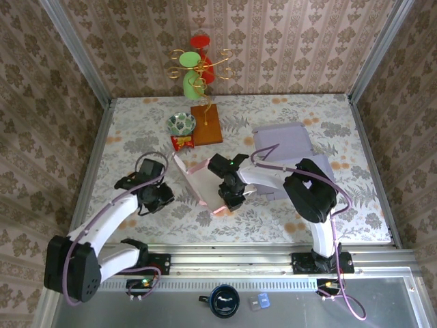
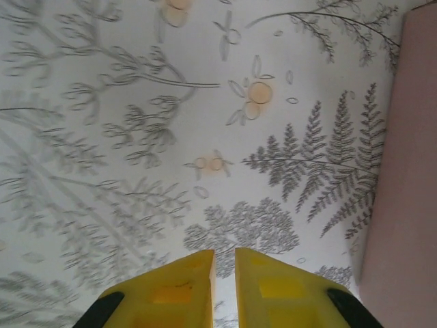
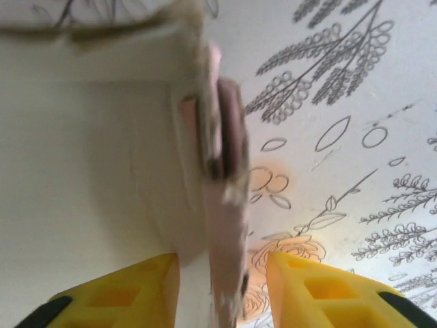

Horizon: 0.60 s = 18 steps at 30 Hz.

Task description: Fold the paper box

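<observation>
While straddling a raised wall (image 3: 225, 219) of the pink paper box (image 1: 194, 179), standing wide as the right pincer (image 3: 222, 263), setting one yellow finger (image 3: 123, 294) on the white inner side and the other out over the flowered tablecloth (image 3: 355, 137), leaving a little room on either side of the card and so, by the look of it, not yet pinching. Coming in at the near corner of the half-formed box, probably because that wall is leaning rather than standing square and is needing to be caught between the fingertips before being turned up or tucked. Hovering low as the left pincer (image 2: 224, 258), narrowing to a slim slit with nothing inside it, pointing down at bare cloth with the box's pink edge lying off to the right of the fingertips, apart from them. Moving there, as a judgement, for a reason: staying out of the moving flap's path while being near enough to brace the opposite side. Lying beyond the right pincer and well apart from the fold: a lavender flat card (image 1: 287, 140), a wooden board (image 1: 207, 124), a patterned bowl (image 1: 181, 123) and a red packet (image 1: 182, 142), none of them crowding the work.
</observation>
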Motion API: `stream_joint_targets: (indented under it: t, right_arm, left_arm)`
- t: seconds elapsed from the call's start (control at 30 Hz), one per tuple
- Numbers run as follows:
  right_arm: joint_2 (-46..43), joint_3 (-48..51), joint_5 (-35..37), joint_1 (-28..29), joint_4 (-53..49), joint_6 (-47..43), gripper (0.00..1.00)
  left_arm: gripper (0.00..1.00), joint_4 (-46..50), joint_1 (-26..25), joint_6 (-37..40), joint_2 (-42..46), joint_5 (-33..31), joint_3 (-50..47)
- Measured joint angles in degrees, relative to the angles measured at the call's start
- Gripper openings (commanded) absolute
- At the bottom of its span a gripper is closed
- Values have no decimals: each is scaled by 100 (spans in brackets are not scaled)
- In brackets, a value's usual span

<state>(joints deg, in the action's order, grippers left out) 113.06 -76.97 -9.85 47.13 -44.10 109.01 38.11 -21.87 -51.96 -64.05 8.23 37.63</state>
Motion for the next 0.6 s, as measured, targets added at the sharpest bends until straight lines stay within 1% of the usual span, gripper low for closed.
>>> stream_joint_targets:
  t: [0.07, 0.13, 0.27, 0.3, 0.37, 0.43, 0.47, 0.53, 0.6]
  right_arm:
    - [-96, 125, -4, -2, 70, 4, 62]
    - [-291, 208, 13, -17, 63, -142, 68]
    - [-901, 214, 133, -105, 63, -557, 69]
    - [-1084, 212, 197, -142, 61, -695, 68]
    - [-1427, 205, 334, -247, 42, -981, 61]
    - [-1727, 208, 485, -426, 44, -1274, 47]
    - [-1829, 221, 529, -538, 61, -1432, 43]
    - [-2020, 374, 579, -863, 197, -1679, 35]
    - [-2090, 664, 577, -1198, 411, -1884, 33]
  left_arm:
    - [16, -291, -37, -55, -227, 87, 0]
    - [16, -555, -68, -92, -459, 129, 0]
    - [16, -892, -101, -129, -737, 166, 0]
    - [16, -951, -109, -142, -782, 168, 0]
    - [16, -1071, -142, -173, -857, 168, 0]
    - [15, -1163, -184, -208, -914, 166, 0]
    - [15, -1189, -210, -225, -942, 168, 0]
    - [15, -1250, -249, -251, -1008, 166, 0]
    - [15, -1316, -289, -291, -1093, 168, 0]
